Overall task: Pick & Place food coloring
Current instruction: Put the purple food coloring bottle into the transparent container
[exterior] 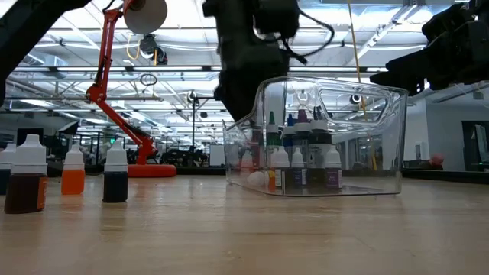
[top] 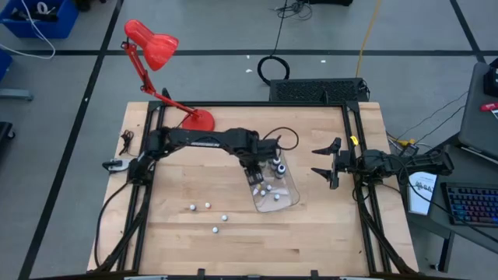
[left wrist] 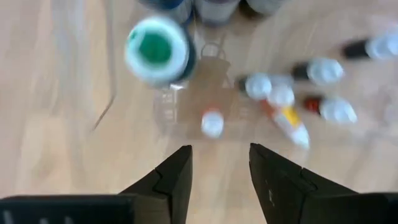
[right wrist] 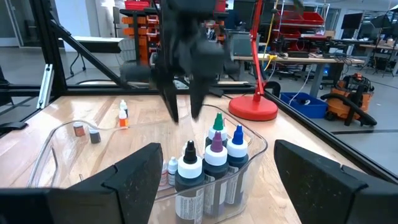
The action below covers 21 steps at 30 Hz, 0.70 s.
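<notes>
My left gripper hangs over the clear tray, fingers pointing down. Its jaws are a little apart and hold nothing. Right under the gap, just ahead of the tips, stands one tiny bottle, white cap up. I see it end on, so its long way runs straight up at me. A big bottle with a green top is farther out in front. More tiny bottles lie off to one side, some on their sides with a yellow or red part showing.

All of these sit inside the tray. From table height the bigger bottles stand in a bunch in it, dark with pointed tips, and small white-capped ones stand in front of them.

A few more tiny bottles are well away from the jaws, out on the bare wood table toward my left arm's side. Up close three of them stand upright: one brown, one orange, one dark blue.

My right gripper waits off to the side of the tray, jaws wide apart and holding nothing.

I think the next move is to go get one of the loose bottles on the wood. The left arm is much nearer to them. They stand upright, so I would come down from above and pinch across the cap.
</notes>
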### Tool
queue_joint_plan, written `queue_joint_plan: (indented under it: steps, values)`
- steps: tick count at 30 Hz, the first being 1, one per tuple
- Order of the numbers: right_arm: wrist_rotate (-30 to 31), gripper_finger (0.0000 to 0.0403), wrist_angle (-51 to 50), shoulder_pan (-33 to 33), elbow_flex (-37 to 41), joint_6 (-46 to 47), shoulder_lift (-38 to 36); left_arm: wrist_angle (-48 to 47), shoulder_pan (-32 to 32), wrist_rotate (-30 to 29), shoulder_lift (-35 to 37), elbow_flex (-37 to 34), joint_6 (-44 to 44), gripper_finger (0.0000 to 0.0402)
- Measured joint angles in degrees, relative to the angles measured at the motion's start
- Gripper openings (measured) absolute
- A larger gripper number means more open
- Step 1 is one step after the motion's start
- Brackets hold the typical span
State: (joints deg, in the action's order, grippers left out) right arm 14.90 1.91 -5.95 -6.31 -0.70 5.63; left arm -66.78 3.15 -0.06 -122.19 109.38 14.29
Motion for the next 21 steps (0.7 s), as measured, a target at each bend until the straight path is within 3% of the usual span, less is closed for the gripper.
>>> queue_joint_plan:
  steps: [7, 11, 15, 21]
  values:
    - [0.0, 0.0295, 0.0, 0.0, 0.0, 0.0, 0.0, -7.5, -6.3, -1.0, 8.4, -0.1, 3.2, 0.0161]
    - [0.0, 0.0295, 0.0, 0.0, 0.0, 0.0, 0.0, -5.7, -14.2, -7.1, 12.9, -1.9, 5.1, 0.0166]
    - [0.0, 0.0295, -0.1, 0.0, 0.0, 0.0, 0.0, -2.5, -22.3, -13.9, 16.0, -8.2, 10.2, 0.017]
    - [0.0, 0.0295, 0.0, 0.0, 0.0, 0.0, 0.0, 6.2, -29.8, -15.7, 18.9, -19.9, 19.5, 0.017]
